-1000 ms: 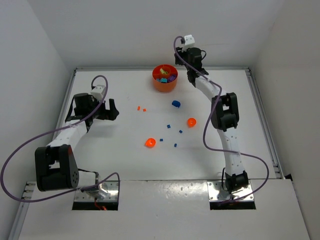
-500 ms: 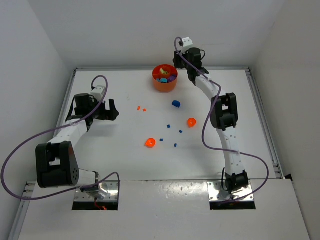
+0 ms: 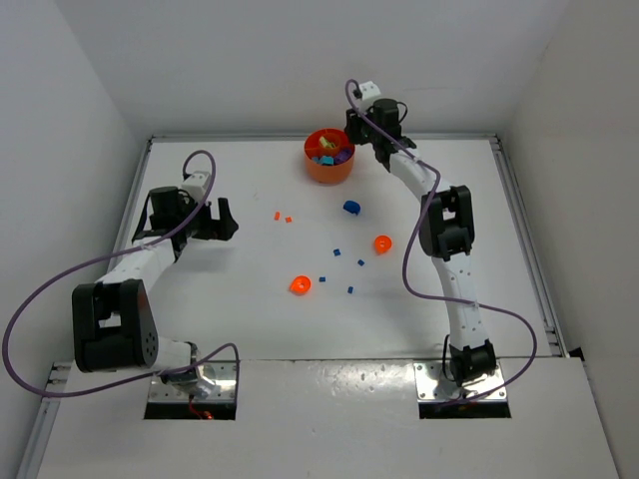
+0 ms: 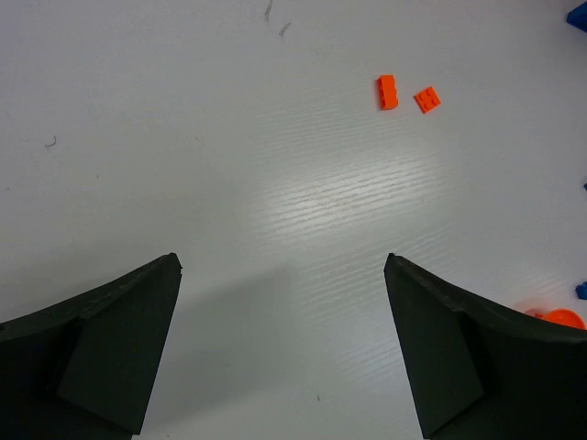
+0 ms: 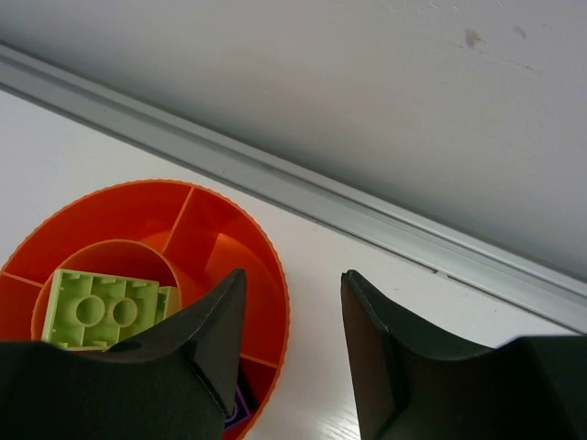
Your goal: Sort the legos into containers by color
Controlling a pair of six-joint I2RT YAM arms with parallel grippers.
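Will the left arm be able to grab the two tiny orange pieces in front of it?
Probably yes: its fingers are spread open, and only bare table lies between them and the two orange pieces.

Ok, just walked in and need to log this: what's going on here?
Colour sorting is under way. The right gripper, open and empty, is at the rim of the round orange plastic divided dish, whose centre holds a lime green studded brick. The left gripper hovers open near two small orange bricks. Blue pieces and rounded orange ones lie loose mid-table.
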